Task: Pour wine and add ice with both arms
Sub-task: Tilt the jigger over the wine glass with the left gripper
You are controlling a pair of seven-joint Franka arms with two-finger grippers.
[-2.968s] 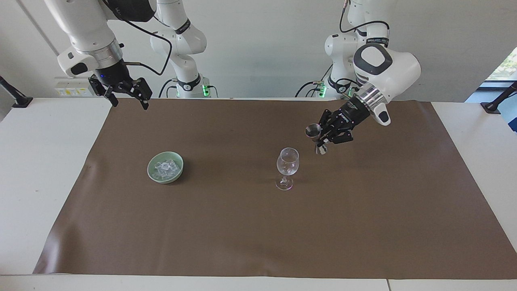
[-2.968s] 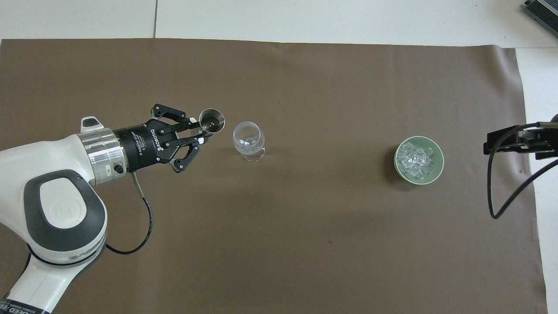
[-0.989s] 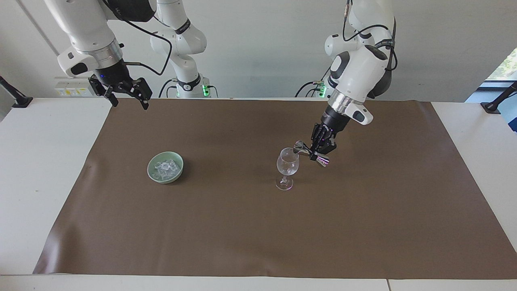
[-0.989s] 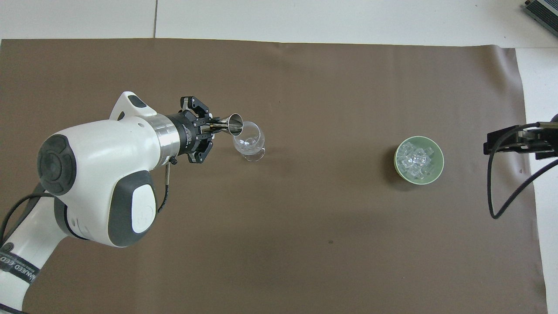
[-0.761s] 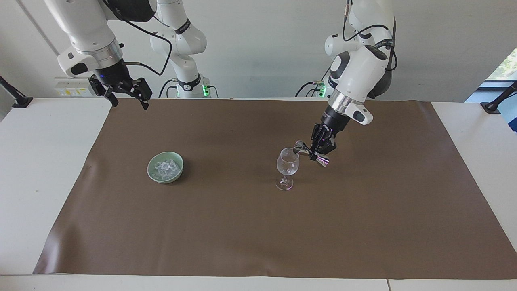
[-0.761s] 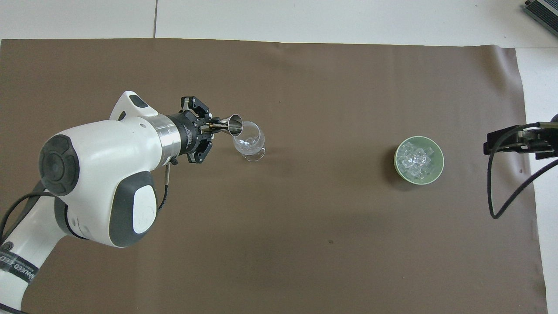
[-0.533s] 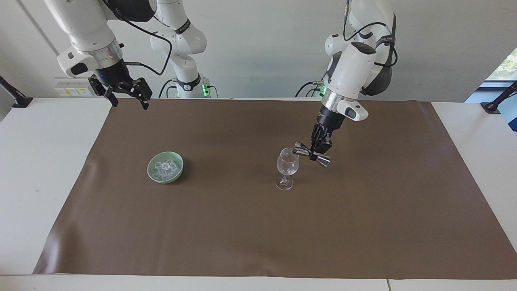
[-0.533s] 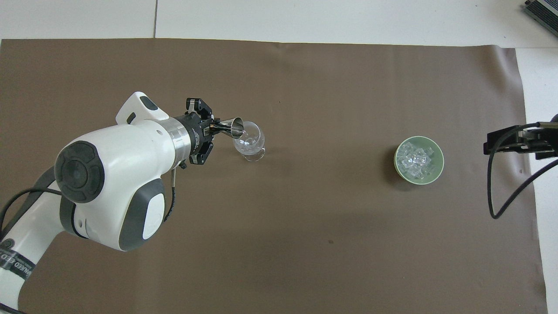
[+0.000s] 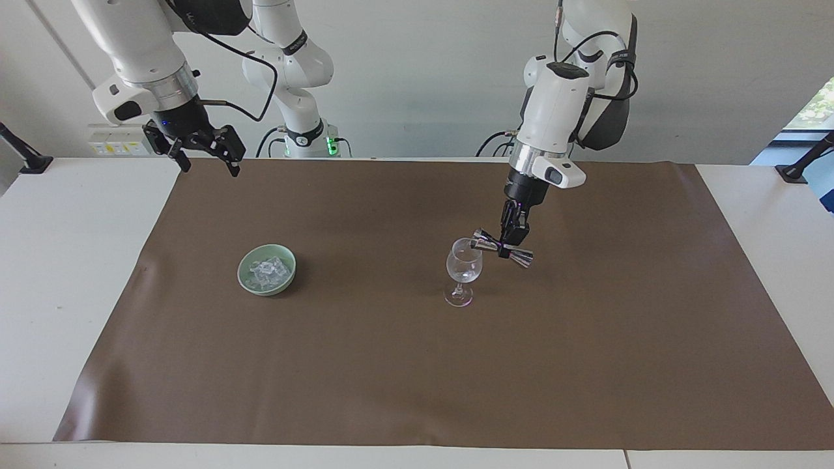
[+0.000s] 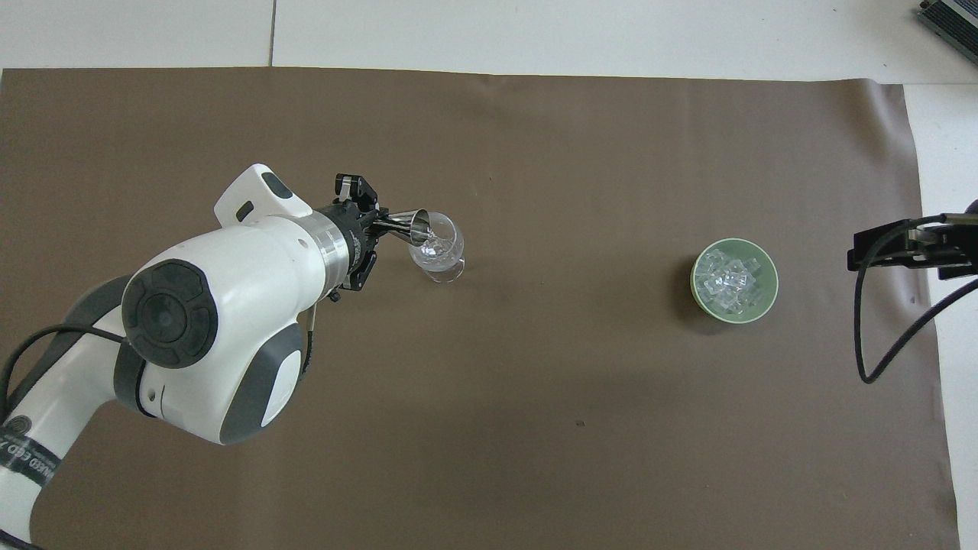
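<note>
A clear stemmed glass (image 9: 464,264) (image 10: 438,248) stands on the brown mat toward the left arm's end. My left gripper (image 9: 505,248) (image 10: 376,221) hangs over the mat beside the glass, shut on the waist of a metal jigger (image 9: 485,244) (image 10: 405,223). The jigger lies almost level, one mouth at the glass rim. No wine can be made out. The ice (image 9: 267,270) (image 10: 730,279) fills a pale green bowl (image 9: 242,273) (image 10: 772,283) toward the right arm's end. My right gripper (image 9: 210,163) (image 10: 859,256) waits open and empty above the mat's right edge.
The brown mat (image 9: 417,365) (image 10: 535,397) covers most of the white table. A black cable (image 10: 871,359) loops down from the right wrist. The left arm's big white elbow (image 10: 206,336) hides part of the mat in the overhead view.
The left wrist has rolled and the forearm stands steeper. The jigger has gone from upright beside the glass to tipped onto its rim. The right arm has not moved.
</note>
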